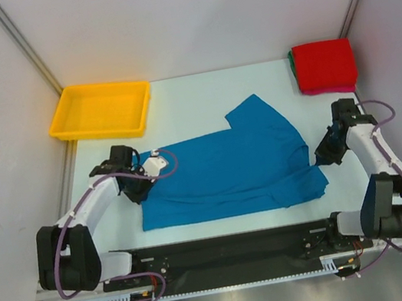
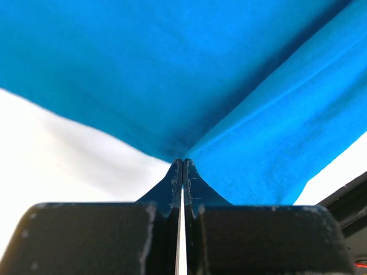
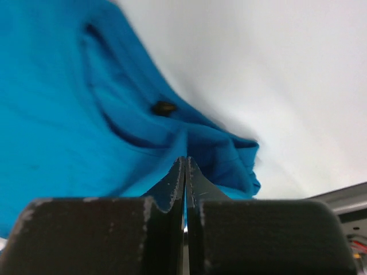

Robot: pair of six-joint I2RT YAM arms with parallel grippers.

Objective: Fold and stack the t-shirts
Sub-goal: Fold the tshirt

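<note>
A bright blue t-shirt (image 1: pixel 228 169) lies spread across the middle of the table, one sleeve pointing to the back. My left gripper (image 1: pixel 146 177) is shut on its left edge; in the left wrist view the cloth (image 2: pixel 189 86) rises taut from the closed fingertips (image 2: pixel 183 163). My right gripper (image 1: pixel 322 154) is shut on the shirt's right side near the collar; the right wrist view shows bunched blue cloth (image 3: pixel 86 109) at the closed tips (image 3: pixel 185 160). A folded stack with a red t-shirt (image 1: pixel 324 64) on top sits at the back right, thin green and pink edges below it.
A yellow plastic tray (image 1: pixel 103 109) stands at the back left corner. White walls close in the table on three sides. A black rail (image 1: pixel 226 251) runs along the near edge between the arm bases.
</note>
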